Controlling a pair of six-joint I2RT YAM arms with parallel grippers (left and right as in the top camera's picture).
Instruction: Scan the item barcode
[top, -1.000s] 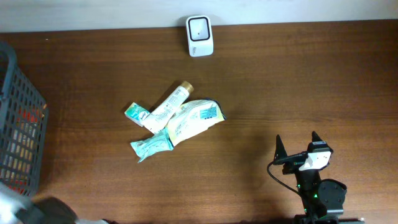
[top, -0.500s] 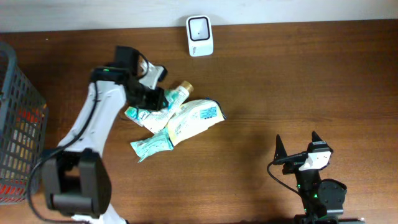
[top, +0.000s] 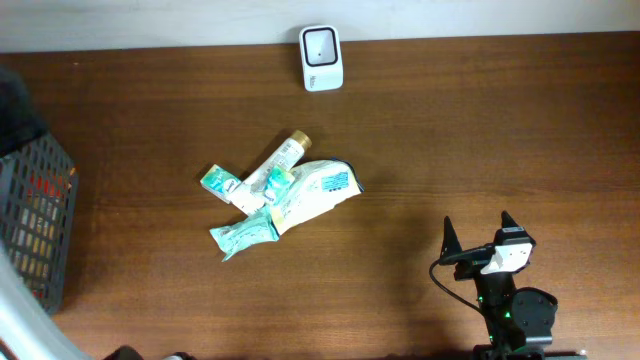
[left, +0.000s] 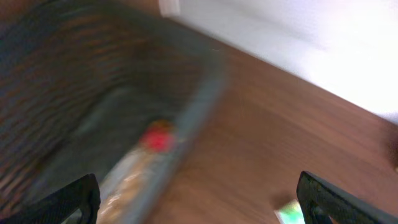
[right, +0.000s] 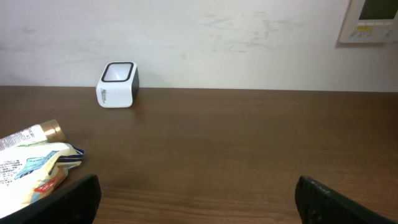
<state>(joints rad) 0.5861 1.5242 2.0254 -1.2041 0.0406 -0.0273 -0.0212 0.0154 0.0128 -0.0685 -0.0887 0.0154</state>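
- Gone from the centre since half a second ago: left gripper (left: 196, 202), now at the left edge by the basket (top: 35, 220), fingers spread wide, empty.
- Lower right: right gripper (top: 477, 232), released, empty.
- At the centre: tube (top: 272, 168) among packets (top: 310, 190), below the scanner (top: 321, 58).

A dark brown wood-grain table (top: 480, 130) carries everything. At its far edge, against the pale wall, stands a small white box-shaped barcode scanner with a dark window (top: 321, 57). Near the middle, 5 packaged goods lie in 1 loose cluster, touching one another: a cream plastic tube with a gold cap (top: 278, 160), a small green-and-white carton (top: 219, 181) at the tube's lower end, a pale yellow pouch with blue print (top: 315, 190) just beside the tube, a small teal-and-white packet between the two, and a crumpled teal sachet (top: 240, 236) at the pouch's near-left end. A dark grey plastic mesh basket (top: 62, 235) stands at the left edge.
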